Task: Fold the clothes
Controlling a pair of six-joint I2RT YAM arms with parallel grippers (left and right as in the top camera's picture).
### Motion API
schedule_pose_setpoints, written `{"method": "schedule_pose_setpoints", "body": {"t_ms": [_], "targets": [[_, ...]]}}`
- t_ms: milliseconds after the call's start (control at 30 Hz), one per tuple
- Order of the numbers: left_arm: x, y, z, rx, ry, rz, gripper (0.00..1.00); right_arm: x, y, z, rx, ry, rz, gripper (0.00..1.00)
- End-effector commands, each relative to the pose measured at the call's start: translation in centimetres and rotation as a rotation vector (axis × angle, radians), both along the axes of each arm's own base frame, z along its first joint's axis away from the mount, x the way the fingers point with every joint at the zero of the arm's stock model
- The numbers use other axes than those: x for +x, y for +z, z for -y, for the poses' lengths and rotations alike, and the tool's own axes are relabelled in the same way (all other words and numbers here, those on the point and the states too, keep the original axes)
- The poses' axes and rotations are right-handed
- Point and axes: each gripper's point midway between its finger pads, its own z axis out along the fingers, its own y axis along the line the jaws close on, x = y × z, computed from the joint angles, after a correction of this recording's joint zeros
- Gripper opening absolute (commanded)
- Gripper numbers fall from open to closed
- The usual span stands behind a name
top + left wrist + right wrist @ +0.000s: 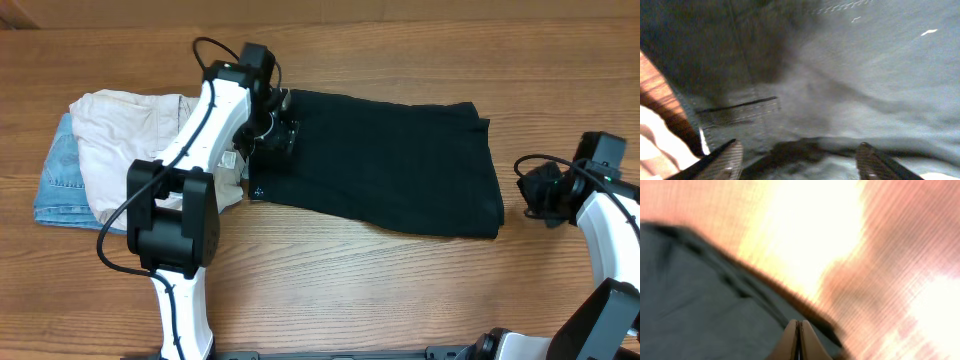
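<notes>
A black garment lies spread and folded across the middle of the wooden table. My left gripper is open over its left edge; in the left wrist view the fingers straddle dark cloth with a seam and a pocket line. My right gripper is shut and empty, just off the garment's right edge above bare wood. In the right wrist view the closed fingertips sit over the cloth's edge.
A beige garment lies on top of a light blue denim piece at the left of the table, touching the black garment's left side. Bare wood stretches along the front.
</notes>
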Motion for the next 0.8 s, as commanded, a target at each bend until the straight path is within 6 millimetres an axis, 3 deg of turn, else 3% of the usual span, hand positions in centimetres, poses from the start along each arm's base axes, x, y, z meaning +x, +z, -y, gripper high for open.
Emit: {"method": "schedule_pose_setpoints", "body": {"t_ms": [0,133,233,333,400,433,500,667,767], "targets": [[0.0,2.0,3.6,-0.235,-0.026,-0.024,0.78,2.6,2.5,-6.2,0.102,0.414,0.207,0.04],[0.0,3.1,5.4,-0.329,-0.047,-0.019,0.70,3.2,1.2,-9.5,0.068,0.518,0.171,0.04],[0.5,6.3,7.8,-0.500,-0.098,0.007,0.67,3.4,-1.3,-11.4,0.047,0.544,0.088,0.04],[1.6,7.9,7.4,-0.465,-0.101,0.057,0.68,3.6,-3.7,-13.3,0.093,0.555,0.042,0.04],[2.2,8.1,6.3,-0.379,-0.088,0.084,0.68,3.4,-5.6,-13.3,0.108,0.526,-0.012,0.04],[2.4,8.1,5.1,-0.307,-0.073,0.094,0.70,2.3,-7.8,-11.4,0.076,0.381,-0.131,0.04],[2.3,8.0,4.1,-0.250,-0.062,0.091,0.72,0.6,-9.4,-8.4,0.009,0.208,-0.251,0.04],[1.8,7.1,2.3,-0.138,-0.043,0.068,0.81,-0.9,-9.8,-1.2,-0.082,0.003,-0.301,0.04],[1.7,6.7,1.6,-0.100,-0.038,0.060,0.86,-1.8,-9.8,1.2,-0.025,-0.087,-0.292,0.04]]}}
